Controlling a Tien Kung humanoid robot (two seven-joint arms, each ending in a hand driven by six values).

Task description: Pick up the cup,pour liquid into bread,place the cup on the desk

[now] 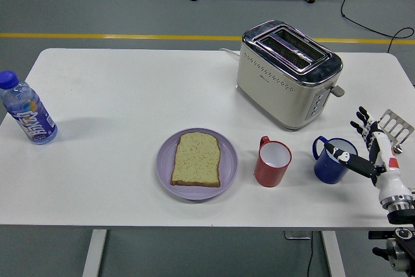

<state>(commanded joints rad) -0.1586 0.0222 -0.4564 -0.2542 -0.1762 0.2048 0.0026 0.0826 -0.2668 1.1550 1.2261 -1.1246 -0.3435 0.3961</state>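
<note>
A blue cup [332,160] stands upright on the white table [130,95] at the right, handle to the left. My right hand [366,144] is just right of it, fingers spread and holding nothing; the thumb tip lies close to the cup's rim. A red cup [272,162] stands upright between the blue cup and a purple plate [165,172]. A slice of bread [196,159] lies flat on that plate. My left hand is out of view.
A cream and chrome toaster [288,72] stands at the back right. A metal toast rack [397,124] sits at the right edge behind my hand. A plastic bottle with a blue cap [26,109] stands at the far left.
</note>
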